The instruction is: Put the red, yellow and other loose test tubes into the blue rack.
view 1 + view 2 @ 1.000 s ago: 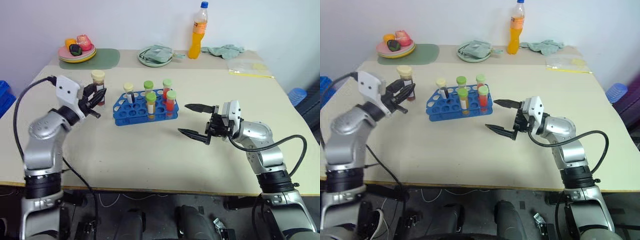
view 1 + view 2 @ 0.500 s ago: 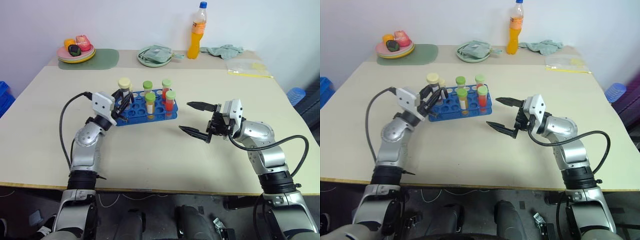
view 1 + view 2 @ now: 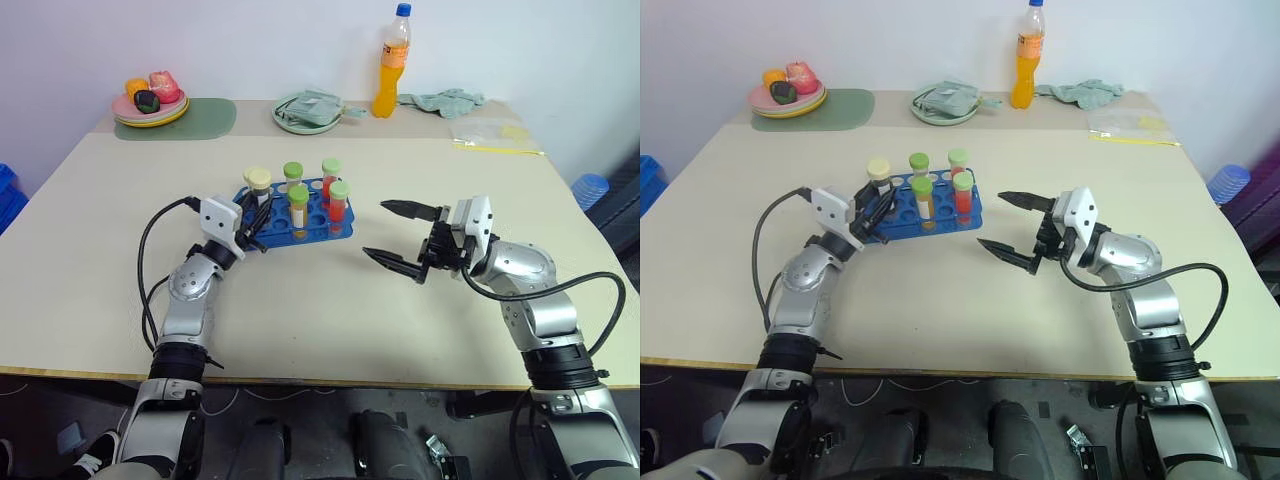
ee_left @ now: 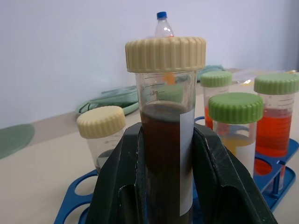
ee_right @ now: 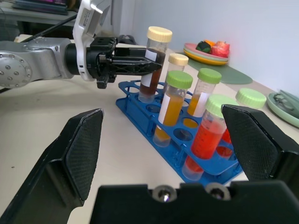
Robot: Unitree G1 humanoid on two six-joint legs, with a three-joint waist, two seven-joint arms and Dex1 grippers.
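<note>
1. The left hand [image 3: 252, 229] was clamped shut on a dark test tube [image 5: 150, 65] with a pale yellow cap, holding it upright at the left end of the blue rack [image 3: 325, 228], its bottom at or in a hole there.
2. The right hand [image 3: 396, 234] hung spread wide over the counter [image 3: 330, 300] to the rack's right, holding nothing.
3. Five tubes stood in the rack.
4. A second earlier the left hand held the dark tube well left of the rack; it had since come across to it. The right hand had barely moved.
</note>
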